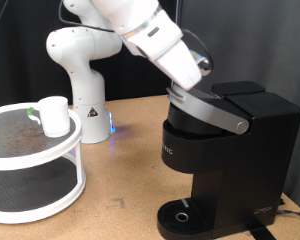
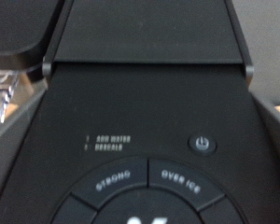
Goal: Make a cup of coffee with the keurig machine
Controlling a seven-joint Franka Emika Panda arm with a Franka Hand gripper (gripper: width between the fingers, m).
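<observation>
The black keurig machine [image 1: 225, 150] stands at the exterior view's right, with its grey-silver lid handle [image 1: 215, 110] across the front and its round drip tray [image 1: 182, 214] bare. The white arm reaches down from the top, and my gripper [image 1: 202, 78] is right at the machine's lid; its fingers are hard to make out there. The wrist view is filled by the machine's top [image 2: 149, 103] with its power button [image 2: 204, 144] and two labelled buttons; no fingers show in it. The white cup [image 1: 55, 115] stands on a round tiered stand at the left, far from the gripper.
The white two-tier round stand [image 1: 30, 180] takes up the exterior view's lower left. A small green bit shows at the handle of the cup on it. The arm's white base [image 1: 82, 95] stands behind. The wooden table [image 1: 130, 170] lies between stand and machine.
</observation>
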